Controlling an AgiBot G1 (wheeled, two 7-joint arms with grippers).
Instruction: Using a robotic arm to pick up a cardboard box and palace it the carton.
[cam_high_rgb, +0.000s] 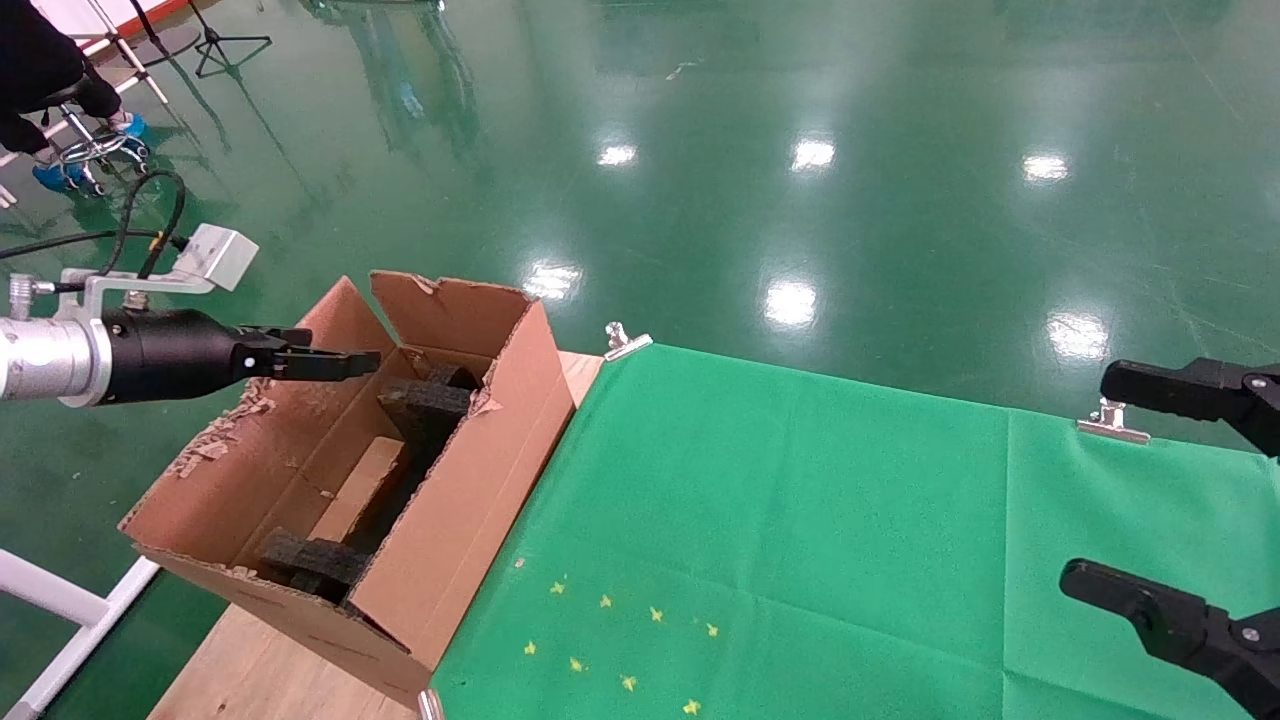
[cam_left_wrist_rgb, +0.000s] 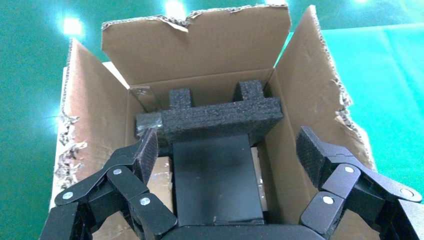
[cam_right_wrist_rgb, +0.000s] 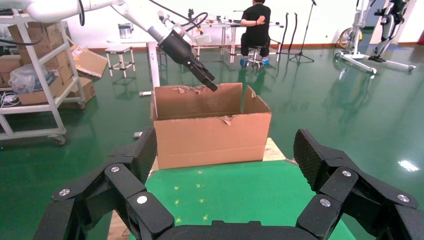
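The carton (cam_high_rgb: 470, 470) stands open at the table's left end, with torn flaps and dark foam pieces (cam_high_rgb: 425, 405) inside. A small brown cardboard box (cam_high_rgb: 362, 485) lies on its bottom between the foam pieces. In the left wrist view its taped brown surface (cam_left_wrist_rgb: 161, 175) shows beside a dark flat block that covers its middle. My left gripper (cam_high_rgb: 360, 363) hovers open and empty over the carton's far end, and its fingers (cam_left_wrist_rgb: 145, 150) are spread wide above the inside. My right gripper (cam_high_rgb: 1085, 478) is open and empty over the table's right side.
A green cloth (cam_high_rgb: 800, 530) with small yellow star marks (cam_high_rgb: 610, 640) covers the wooden table (cam_high_rgb: 260, 670), held by metal clips (cam_high_rgb: 625, 340). The carton also shows in the right wrist view (cam_right_wrist_rgb: 210, 135). Beyond it are a seated person (cam_right_wrist_rgb: 257, 25) and shelves (cam_right_wrist_rgb: 35, 75).
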